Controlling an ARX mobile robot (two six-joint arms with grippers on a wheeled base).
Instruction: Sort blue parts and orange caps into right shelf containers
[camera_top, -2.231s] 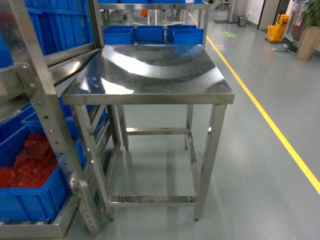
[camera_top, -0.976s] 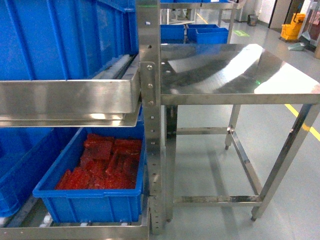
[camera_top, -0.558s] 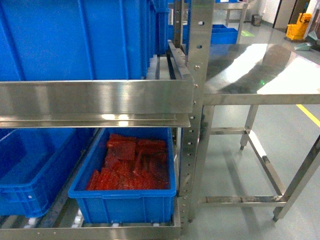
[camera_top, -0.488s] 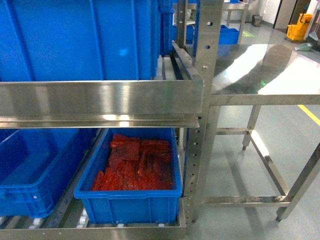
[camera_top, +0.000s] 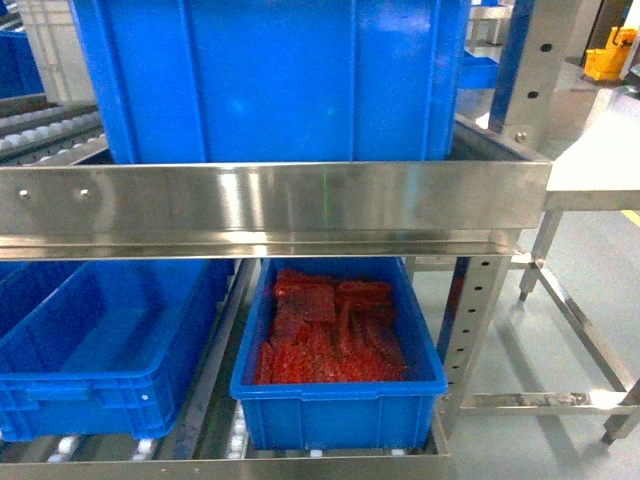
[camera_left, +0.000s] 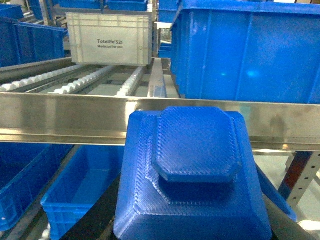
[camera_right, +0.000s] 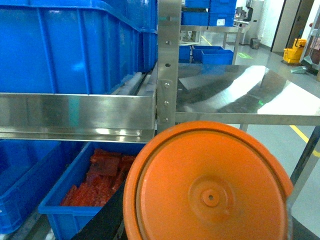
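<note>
A blue part (camera_left: 192, 170), a stepped octagonal printed block, fills the lower left wrist view. My left gripper (camera_left: 192, 225) is shut on it, with dark fingers (camera_left: 100, 217) showing at its sides. An orange cap (camera_right: 207, 187), round with a raised centre, fills the lower right wrist view, held in my right gripper (camera_right: 205, 230). Facing me is the shelf rack with the right shelf containers. A large blue crate (camera_top: 270, 80) stands on the upper level. Below it are an empty blue crate (camera_top: 100, 365) and a blue crate (camera_top: 335, 405) holding red pieces (camera_top: 330, 335). Neither gripper shows in the head view.
A steel rail (camera_top: 270, 205) fronts the upper shelf, with a perforated steel post (camera_top: 480, 310) at its right end. A steel table (camera_top: 600, 160) stands to the right of the rack. A white crate (camera_left: 110, 37) sits far back on the roller lane (camera_left: 75, 82).
The head view has swung left from the steel table onto the shelf rack. The crate of red pieces has come to the centre and the table has slid to the right edge.
</note>
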